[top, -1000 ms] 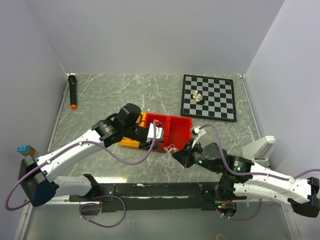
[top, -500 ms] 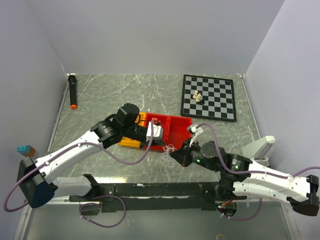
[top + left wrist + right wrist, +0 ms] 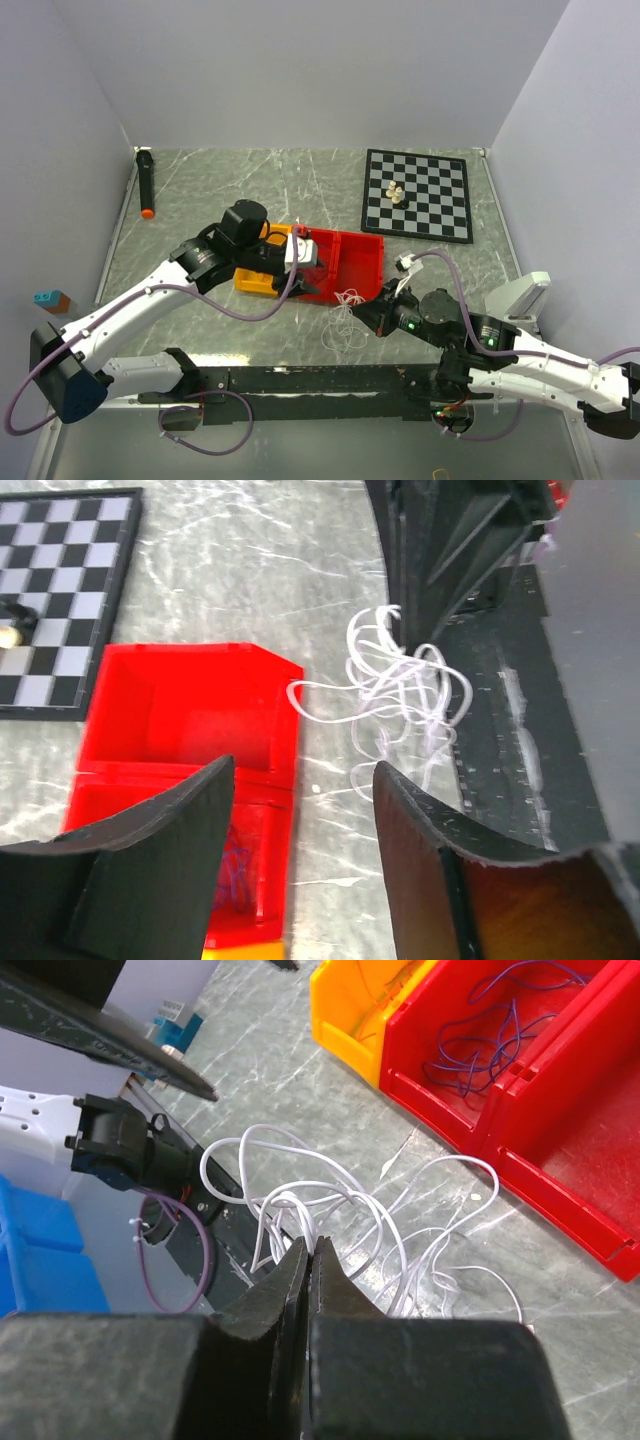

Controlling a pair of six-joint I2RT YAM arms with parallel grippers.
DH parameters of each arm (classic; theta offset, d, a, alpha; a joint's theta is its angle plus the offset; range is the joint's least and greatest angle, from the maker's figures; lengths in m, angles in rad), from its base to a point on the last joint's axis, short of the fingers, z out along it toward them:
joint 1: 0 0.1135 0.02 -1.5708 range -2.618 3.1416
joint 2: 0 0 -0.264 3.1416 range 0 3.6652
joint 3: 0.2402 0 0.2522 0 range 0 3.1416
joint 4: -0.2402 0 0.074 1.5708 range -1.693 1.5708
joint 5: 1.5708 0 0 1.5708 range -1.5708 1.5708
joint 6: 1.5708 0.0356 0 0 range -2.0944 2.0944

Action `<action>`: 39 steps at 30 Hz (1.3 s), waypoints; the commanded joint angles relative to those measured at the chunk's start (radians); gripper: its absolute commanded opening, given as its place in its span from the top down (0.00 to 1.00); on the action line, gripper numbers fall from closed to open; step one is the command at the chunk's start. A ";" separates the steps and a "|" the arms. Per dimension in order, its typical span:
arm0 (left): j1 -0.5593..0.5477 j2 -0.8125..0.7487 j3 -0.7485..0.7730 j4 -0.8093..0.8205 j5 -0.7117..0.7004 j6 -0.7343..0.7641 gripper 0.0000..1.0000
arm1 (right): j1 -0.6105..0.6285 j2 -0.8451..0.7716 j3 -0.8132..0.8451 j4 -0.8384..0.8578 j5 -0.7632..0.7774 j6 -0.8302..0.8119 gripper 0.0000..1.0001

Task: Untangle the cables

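A clump of thin white cable (image 3: 345, 318) hangs in curly loops from my right gripper, just in front of the red bin (image 3: 362, 262). My right gripper (image 3: 358, 310) is shut on one white loop (image 3: 318, 1205), jaws pressed together on it (image 3: 310, 1245). A dark purple wire (image 3: 500, 1030) lies inside the red bin (image 3: 560, 1110); it also shows in the left wrist view (image 3: 235, 870). My left gripper (image 3: 300, 252) is open and empty above the red bin's near edge (image 3: 280, 780), and the white clump (image 3: 400, 695) is ahead of it. No orange-red wire shows clearly.
A yellow bin (image 3: 258, 280) adjoins the red bin's left side. A chessboard (image 3: 440, 205) with pieces (image 3: 397, 195) sits at the back right. A black marker (image 3: 146, 185) lies at the back left. The black base rail (image 3: 320, 385) runs along the near edge.
My left gripper has risen a little over the bins. My right gripper has shifted slightly right, still pinching the white cable; the clump has moved a little with it.
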 commanded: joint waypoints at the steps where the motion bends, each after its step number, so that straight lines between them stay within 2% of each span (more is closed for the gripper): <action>1: 0.009 -0.021 0.028 -0.080 0.144 -0.026 0.39 | -0.001 0.004 0.017 0.007 0.028 0.000 1.00; 4: 0.006 -0.016 0.020 -0.141 0.226 -0.009 0.48 | -0.002 0.010 0.020 0.017 0.031 -0.014 1.00; 8: -0.008 -0.002 0.014 -0.161 0.263 -0.001 0.59 | -0.002 0.042 0.038 0.042 0.048 -0.032 1.00; 15: -0.025 0.016 -0.009 -0.066 0.226 -0.047 0.65 | -0.002 0.095 0.072 0.108 0.072 -0.064 1.00; 18: -0.026 0.021 -0.020 -0.054 0.198 -0.041 0.65 | -0.002 0.098 0.069 0.137 0.083 -0.069 1.00; 22: -0.026 0.015 -0.059 0.024 0.081 -0.053 0.58 | -0.002 0.102 0.058 0.203 0.063 -0.072 1.00; 26: -0.026 0.013 -0.081 0.067 0.022 -0.061 0.44 | -0.002 0.119 0.066 0.211 0.060 -0.077 1.00; 30: -0.025 0.012 -0.092 0.139 -0.012 -0.107 0.43 | -0.004 0.122 0.072 0.220 0.058 -0.083 1.00; 33: -0.026 0.019 -0.083 0.147 0.036 -0.127 0.48 | -0.002 0.130 0.071 0.234 0.057 -0.086 1.00; 35: -0.026 0.024 -0.073 0.141 0.065 -0.136 0.55 | -0.001 0.137 0.074 0.243 0.061 -0.089 1.00; 39: -0.025 0.027 -0.061 0.124 0.094 -0.135 0.82 | -0.002 0.147 0.074 0.255 0.069 -0.090 1.00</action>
